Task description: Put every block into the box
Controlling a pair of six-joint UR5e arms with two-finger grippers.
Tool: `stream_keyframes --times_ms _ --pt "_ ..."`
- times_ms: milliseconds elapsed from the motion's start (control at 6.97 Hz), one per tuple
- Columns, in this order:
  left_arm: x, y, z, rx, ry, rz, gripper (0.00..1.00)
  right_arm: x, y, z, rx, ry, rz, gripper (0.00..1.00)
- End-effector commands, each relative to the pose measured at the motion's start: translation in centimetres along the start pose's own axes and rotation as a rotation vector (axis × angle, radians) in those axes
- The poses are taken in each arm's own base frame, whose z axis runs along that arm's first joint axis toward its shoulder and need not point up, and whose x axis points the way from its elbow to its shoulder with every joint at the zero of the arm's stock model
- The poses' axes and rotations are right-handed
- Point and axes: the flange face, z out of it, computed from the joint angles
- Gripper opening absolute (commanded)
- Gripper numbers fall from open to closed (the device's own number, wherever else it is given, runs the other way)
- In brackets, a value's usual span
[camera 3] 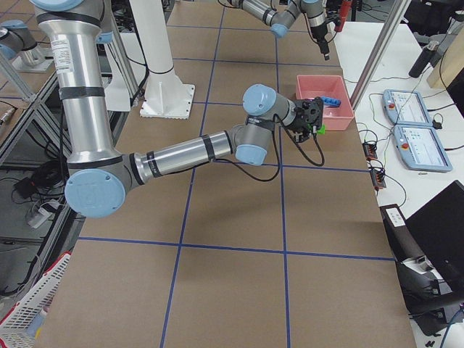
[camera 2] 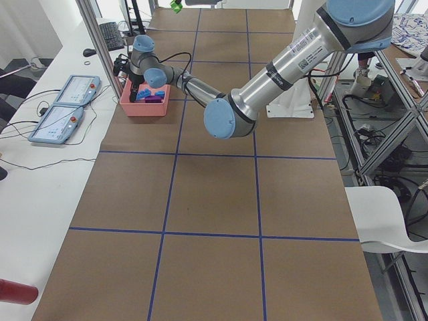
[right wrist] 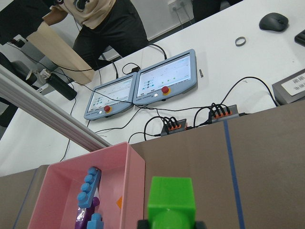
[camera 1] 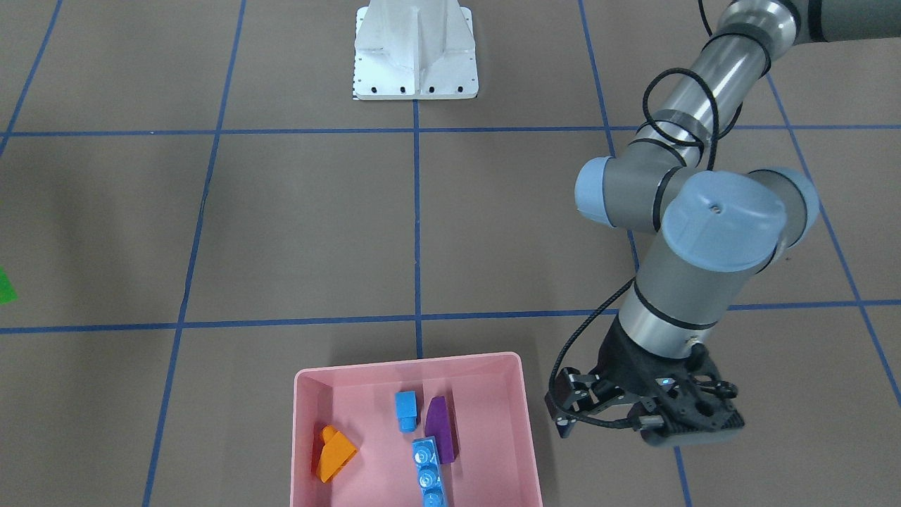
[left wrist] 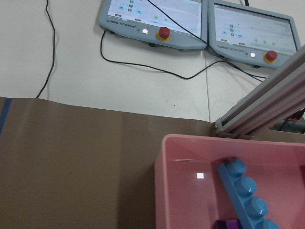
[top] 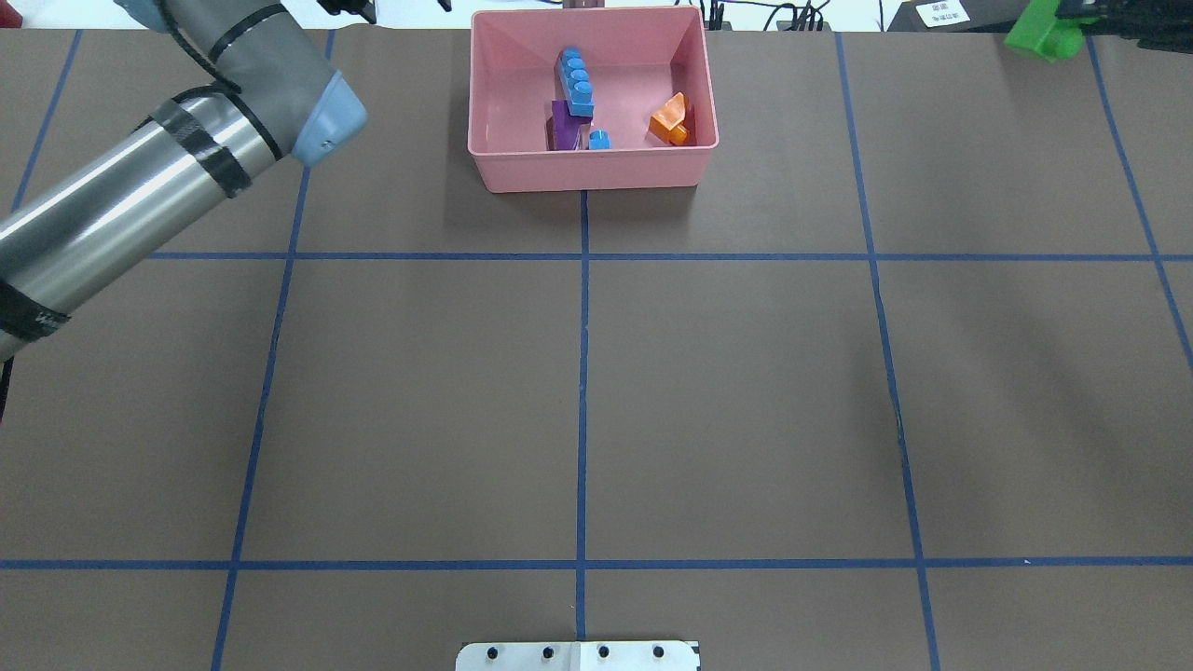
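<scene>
The pink box (camera 1: pixel 408 362) sits at the table's far edge (top: pixel 587 172). In it lie the orange wedge (camera 1: pixel 334 454), the small blue block (camera 1: pixel 406 410), the purple wedge (camera 1: pixel 440 426) and the long blue block (camera 1: pixel 428 472). My left gripper (camera 1: pixel 633 419) hovers beside the box, on my left of it. It looks open and empty, and no fingers show in its wrist view. My right gripper (right wrist: pixel 169 223) is shut on the green block (right wrist: pixel 170 198). It holds the block high, well to the right of the box (right wrist: pixel 136 181), as the overhead view (top: pixel 1036 37) also shows.
The white base plate (camera 1: pixel 415 49) stands at the robot's side of the table. Past the far edge is a white bench with two teach pendants (left wrist: pixel 152 19), cables and an aluminium frame post (left wrist: pixel 267 105). A person (right wrist: pixel 105 24) stands behind the bench.
</scene>
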Motion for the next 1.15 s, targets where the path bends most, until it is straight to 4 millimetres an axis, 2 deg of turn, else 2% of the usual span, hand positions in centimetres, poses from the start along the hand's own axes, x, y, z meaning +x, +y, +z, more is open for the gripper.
stream_keyframes --times_ms 0,143,287,430,573,717,860,1004 --pt "-7.1 2.3 -1.3 -0.014 -0.047 0.061 1.00 -9.0 3.9 7.8 0.001 0.038 -0.113 0.00" --pt "-9.9 3.3 -1.2 -0.020 -0.065 0.064 1.00 -12.9 6.6 11.6 0.008 0.115 -0.132 0.00" --pt "-12.0 4.0 -1.0 -0.028 -0.080 0.080 1.00 -17.0 7.3 14.2 0.000 0.197 -0.192 0.00" --pt "-14.3 4.6 -1.0 -0.036 -0.097 0.124 1.00 -21.0 7.2 18.3 -0.018 0.250 -0.239 0.00" --pt "-16.2 4.6 -1.0 -0.039 -0.115 0.153 1.00 -22.7 7.3 22.9 -0.007 0.296 -0.248 0.00" --pt "-17.4 4.6 -0.9 -0.043 -0.129 0.188 1.00 -25.3 6.1 26.1 0.002 0.324 -0.241 0.00" --pt "-17.7 4.5 -0.9 -0.044 -0.133 0.208 1.00 -28.2 6.0 29.2 -0.013 0.343 -0.245 0.00" --pt "-17.8 4.4 -0.9 -0.043 -0.134 0.210 1.00 -28.9 7.0 31.4 0.000 0.326 -0.257 0.00"
